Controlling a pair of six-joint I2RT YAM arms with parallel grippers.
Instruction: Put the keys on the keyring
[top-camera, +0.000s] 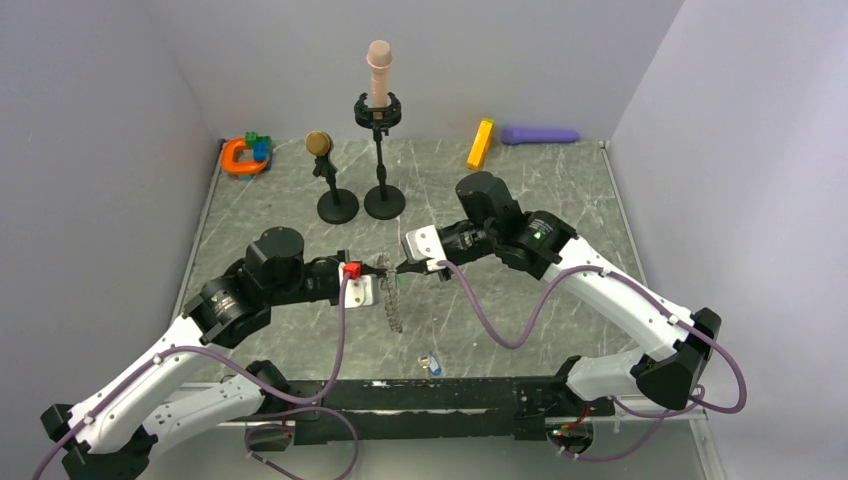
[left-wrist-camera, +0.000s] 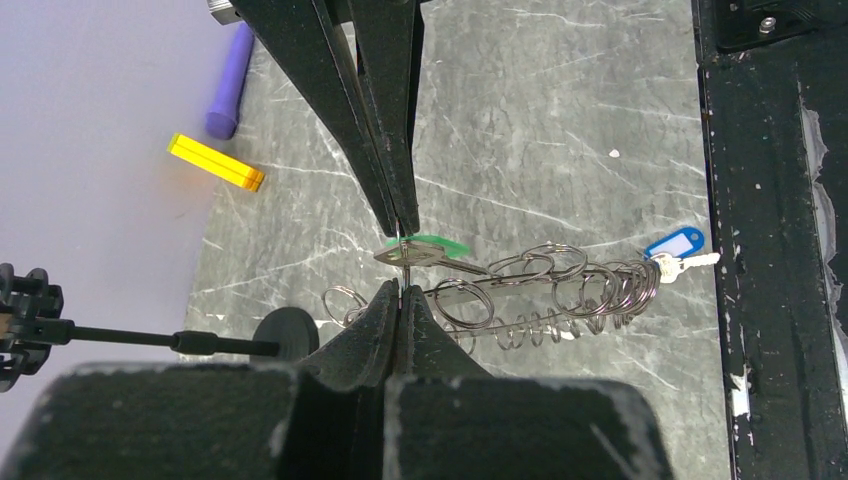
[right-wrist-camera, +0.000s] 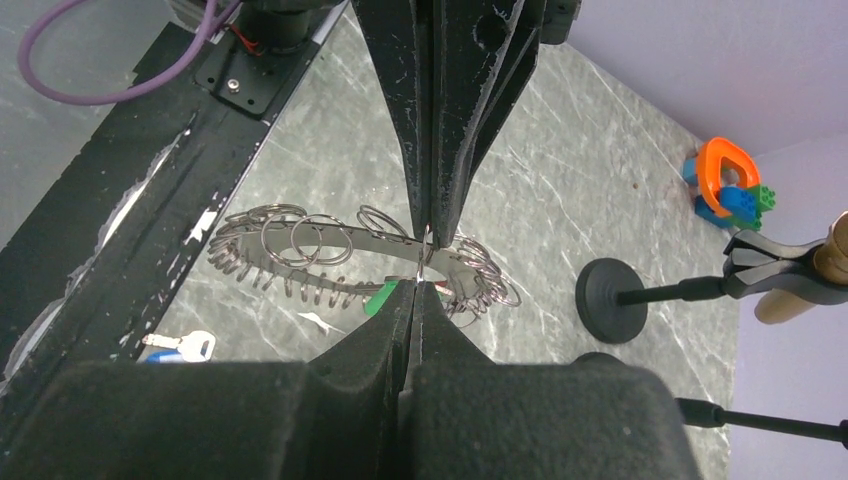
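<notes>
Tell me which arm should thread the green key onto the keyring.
Right. The right fingers are shut on the green key, right beside the keyring. The left fingers pinch one of its loops, so that arm looks better suited to steadying it.

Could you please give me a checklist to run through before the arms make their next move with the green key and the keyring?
1. Right gripper shut on the green key: ok.
2. Left gripper shut on the keyring: ok.
3. Green key threaded onto one of the keyring's loops: cannot tell.
4. Keyring's lower end clear of the table: ok.
5. Blue-tagged key lying apart from the keyring, by the front rail: ok.
</notes>
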